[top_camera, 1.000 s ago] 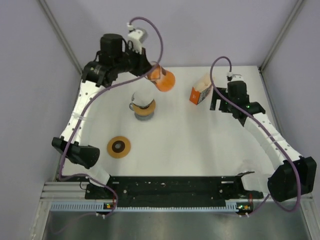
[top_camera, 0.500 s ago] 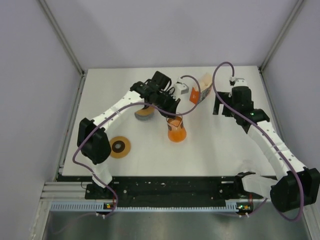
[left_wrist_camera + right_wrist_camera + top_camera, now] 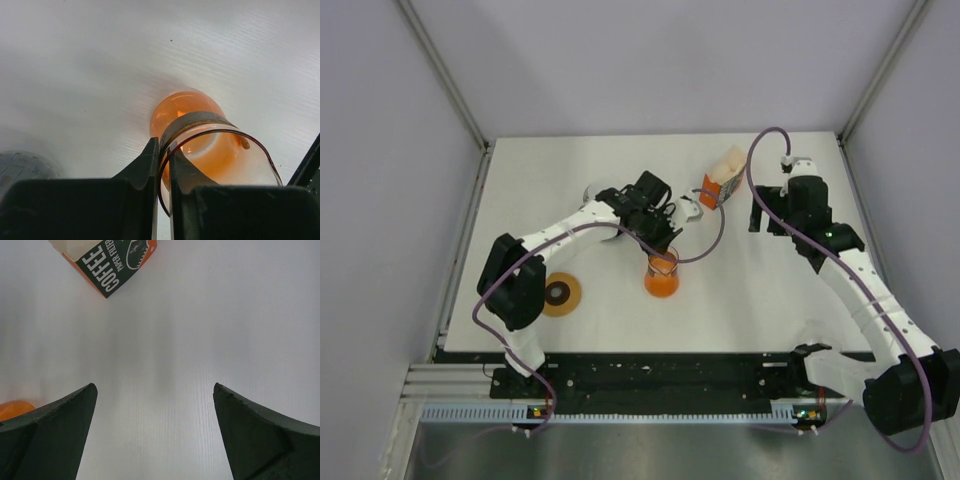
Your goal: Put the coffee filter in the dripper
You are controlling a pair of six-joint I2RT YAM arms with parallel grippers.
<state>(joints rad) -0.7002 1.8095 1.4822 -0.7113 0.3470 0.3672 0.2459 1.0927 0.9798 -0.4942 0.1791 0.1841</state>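
Observation:
My left gripper [image 3: 660, 252] is shut on the rim of an orange see-through dripper vessel [image 3: 661, 278] that stands upright mid-table. In the left wrist view my two fingers [image 3: 150, 165] pinch its thin rim, with the vessel's dark neck band and round orange body [image 3: 182, 107] beyond my left gripper [image 3: 164, 146]. An orange coffee paper filter box [image 3: 719, 181] lies at the back right, open; no loose filter shows. My right gripper [image 3: 758, 218] is open and empty just right of the box. In the right wrist view the box [image 3: 107, 260] lies ahead and left of the gripper [image 3: 155, 387].
A clear glass vessel with a brown collar [image 3: 596, 198] sits at the back, partly hidden by my left arm. A flat brown disc [image 3: 558, 294] lies at the front left. Grey walls close in the table on three sides.
My left arm swung the orange vessel from the back of the table forward to the middle and set it upright. My right arm barely shifted.

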